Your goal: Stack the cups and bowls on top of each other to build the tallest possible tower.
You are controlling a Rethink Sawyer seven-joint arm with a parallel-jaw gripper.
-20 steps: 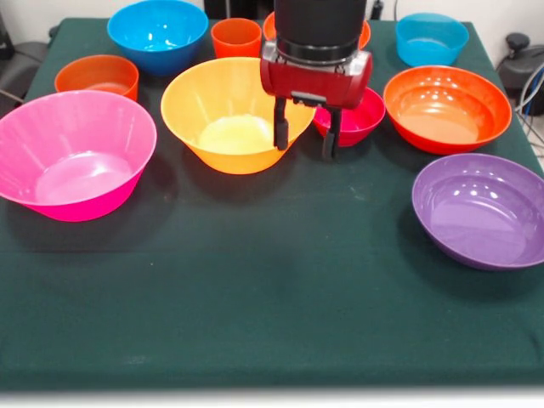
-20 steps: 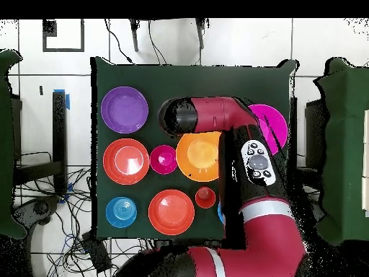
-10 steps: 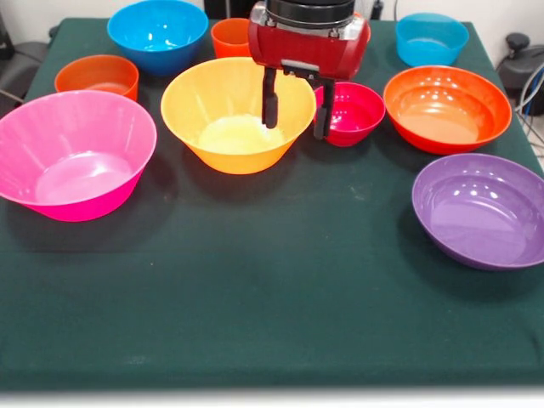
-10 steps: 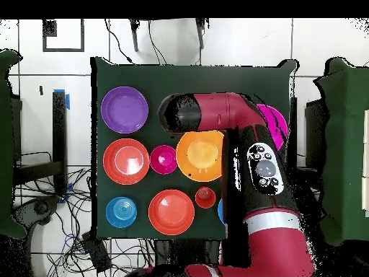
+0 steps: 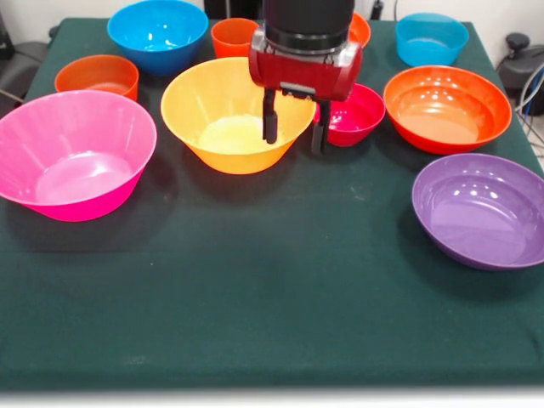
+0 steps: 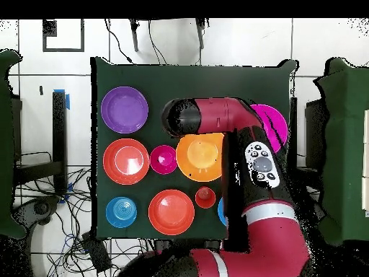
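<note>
Gripper, red-bodied with two dark fingers spread apart and holding nothing, hangs over the near right rim of the large yellow-orange flared bowl, one finger inside the rim and the other outside, just beside the small magenta bowl. That yellow-orange bowl sits empty on the green table; nothing is stacked yet. Around it stand a large pink bowl, a squat small orange bowl, a blue bowl, the small orange-red tumbler, a wide orange-red bowl, a purple bowl and a light blue bowl. A likely risk: if the fingers close on the thin flared rim, the glossy wall could slip or the bowl tip; a descent could also nudge the magenta bowl, which sits very close. The front view shows the finger spacing and how the fingers straddle the rim. The overhead view hides the gripper under the arm, which also covers most of the pink bowl and the blue bowl, but shows another large orange-red bowl that the front view mostly hides behind the arm.
</note>
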